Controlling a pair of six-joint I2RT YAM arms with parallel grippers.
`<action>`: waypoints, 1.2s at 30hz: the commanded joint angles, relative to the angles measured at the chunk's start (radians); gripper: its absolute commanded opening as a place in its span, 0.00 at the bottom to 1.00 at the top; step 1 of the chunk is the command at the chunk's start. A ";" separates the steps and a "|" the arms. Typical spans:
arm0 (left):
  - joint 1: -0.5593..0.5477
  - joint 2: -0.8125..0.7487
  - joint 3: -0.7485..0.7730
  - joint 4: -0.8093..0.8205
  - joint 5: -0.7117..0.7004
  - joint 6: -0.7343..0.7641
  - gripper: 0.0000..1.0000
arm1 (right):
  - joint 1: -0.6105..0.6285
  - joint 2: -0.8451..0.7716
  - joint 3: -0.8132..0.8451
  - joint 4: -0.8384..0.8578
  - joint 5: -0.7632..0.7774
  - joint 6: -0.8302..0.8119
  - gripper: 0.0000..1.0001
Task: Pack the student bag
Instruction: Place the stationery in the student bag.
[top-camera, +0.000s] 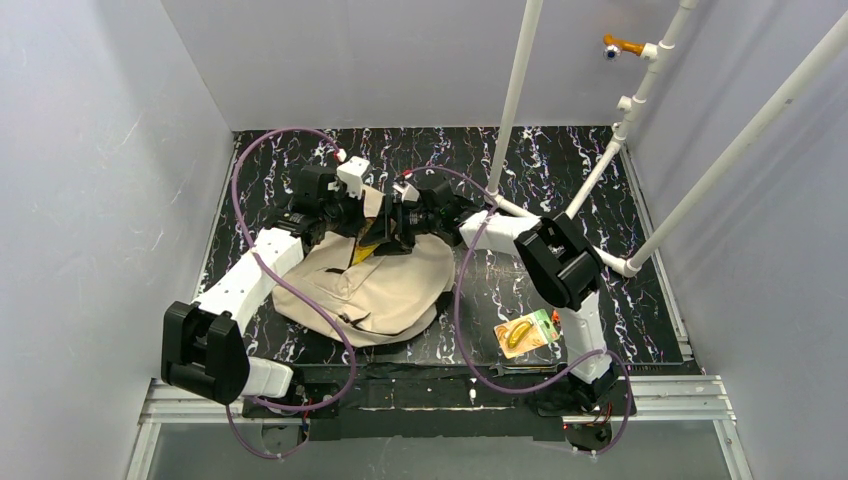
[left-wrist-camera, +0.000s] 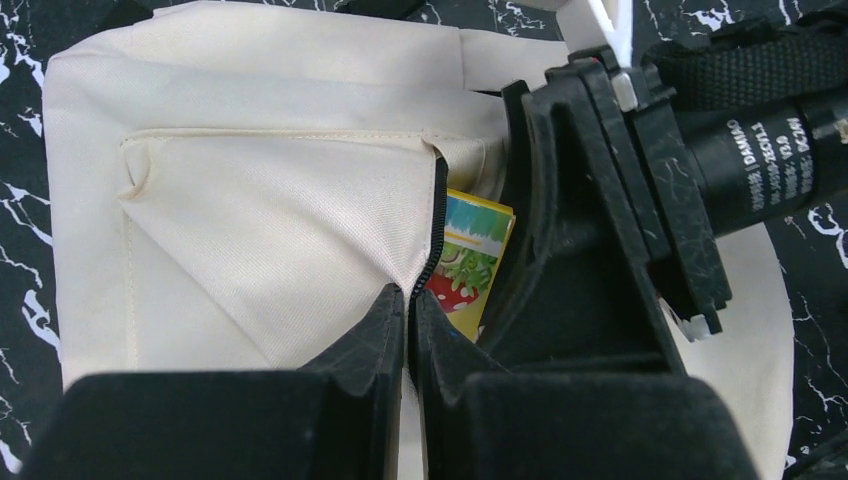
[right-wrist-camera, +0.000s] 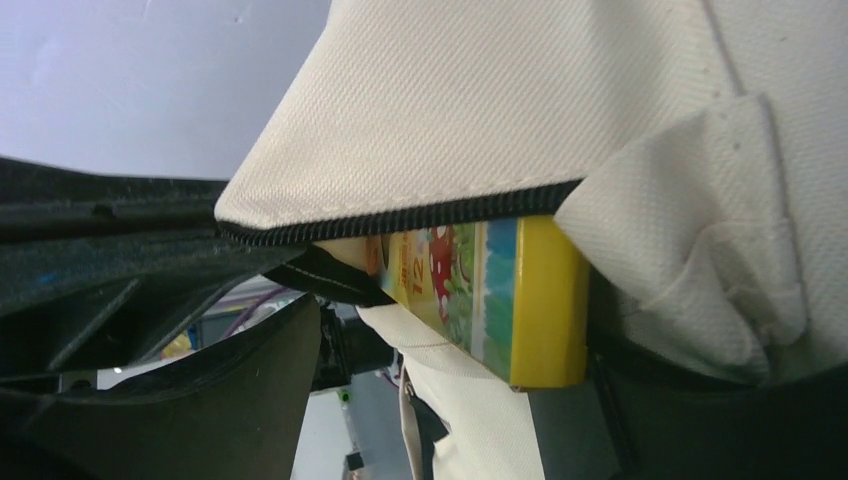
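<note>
I'm seeing the student bag (top-camera: 390, 290) lying left of centre on the table (top-camera: 560, 170), its near edge close to the front rim. Left gripper (left-wrist-camera: 408, 335) is clenching the zipper edge (left-wrist-camera: 436, 230). Yellow box (right-wrist-camera: 520, 300) is sitting under that edge. Right gripper (top-camera: 398, 228) is crowding the opening, and I can't tell its grip. Tabletop is showing right of the bag.

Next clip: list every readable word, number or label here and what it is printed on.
"DAMIAO": on the black motor housing, left wrist view; the smaller print beside it is blurred.
"12", likely: on the colourful box, on its printed face at the opening of the student bag; other print there is blurred.
The yellow packet: print too small to read.
</note>
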 joint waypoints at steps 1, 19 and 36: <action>-0.011 -0.061 0.016 0.094 0.062 -0.012 0.00 | 0.013 -0.068 -0.054 -0.127 0.000 -0.103 0.79; -0.089 -0.051 0.007 0.079 0.042 0.004 0.00 | 0.042 0.036 0.054 0.263 0.088 0.123 0.20; -0.090 -0.066 0.016 0.069 -0.015 0.009 0.00 | 0.018 0.059 0.099 0.107 0.155 -0.046 0.07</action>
